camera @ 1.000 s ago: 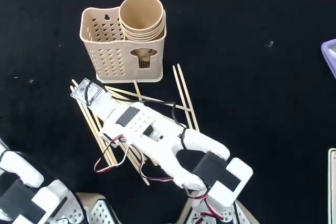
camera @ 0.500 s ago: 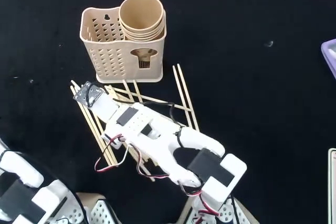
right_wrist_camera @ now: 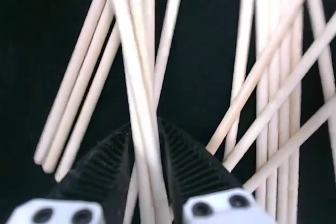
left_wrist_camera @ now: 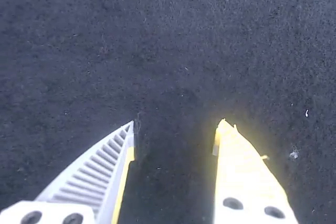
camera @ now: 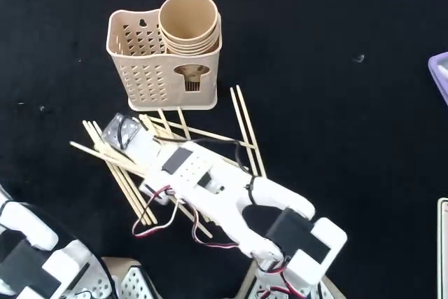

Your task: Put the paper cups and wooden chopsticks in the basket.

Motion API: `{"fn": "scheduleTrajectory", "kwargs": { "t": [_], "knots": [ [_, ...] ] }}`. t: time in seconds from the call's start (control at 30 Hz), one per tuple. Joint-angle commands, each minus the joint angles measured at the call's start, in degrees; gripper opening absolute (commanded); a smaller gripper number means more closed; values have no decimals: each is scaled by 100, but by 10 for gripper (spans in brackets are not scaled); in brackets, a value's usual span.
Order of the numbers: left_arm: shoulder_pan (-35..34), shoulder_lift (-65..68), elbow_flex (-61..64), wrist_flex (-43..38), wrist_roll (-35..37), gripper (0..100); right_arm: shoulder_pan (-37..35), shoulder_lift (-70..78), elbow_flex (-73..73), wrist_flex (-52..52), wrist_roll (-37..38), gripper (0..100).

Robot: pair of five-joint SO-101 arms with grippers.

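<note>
See right claw (right_wrist_camera: 144, 129) clamped on held chopsticks (right_wrist_camera: 140, 90), black ridged jaws pressing the wood from both sides. Can't say for sure whether one stick or two sit in the pinch, since they overlap right there. In the high view, place that claw left of centre on the counter (camera: 350, 145), low over the pile, between basket (camera: 150, 78) and near edge. Note the held sticks angling out toward the counter's left edge, crossing over several others. See right arm (camera: 231, 194) stretching back to the near edge, right of centre, with wires looping beside it.

Find loose chopsticks (camera: 246, 131) lying flat on the counter just in front of the basket: one pair to the right of the arm, more fanned out under it and to its left.

Have the basket upright near the far edge, left of centre. See paper cups (camera: 189, 15) nested in one stack, standing in its right-hand compartment, rims above the basket wall.

Read left claw (left_wrist_camera: 177, 124) as spread wide, jaws well apart, pointing at bare black counter. Place left arm (camera: 28, 257) at the near-left corner, well apart from the pile.

Note a purple thing (camera: 439, 75) at the counter's right edge.
</note>
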Motion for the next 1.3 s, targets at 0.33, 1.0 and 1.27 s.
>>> {"fn": "scheduleTrajectory", "kwargs": {
  "t": [0.33, 1.0, 1.27],
  "knots": [
    [48, -149, -347, -79, 9, 241, -53, -154, -57, 413, 976, 73],
    [48, -149, -347, -79, 9, 241, -53, -198, -171, 519, 949, 116],
    [48, -149, -347, -79, 9, 241, -53, -198, -400, 879, 932, 169]
  ]
}}
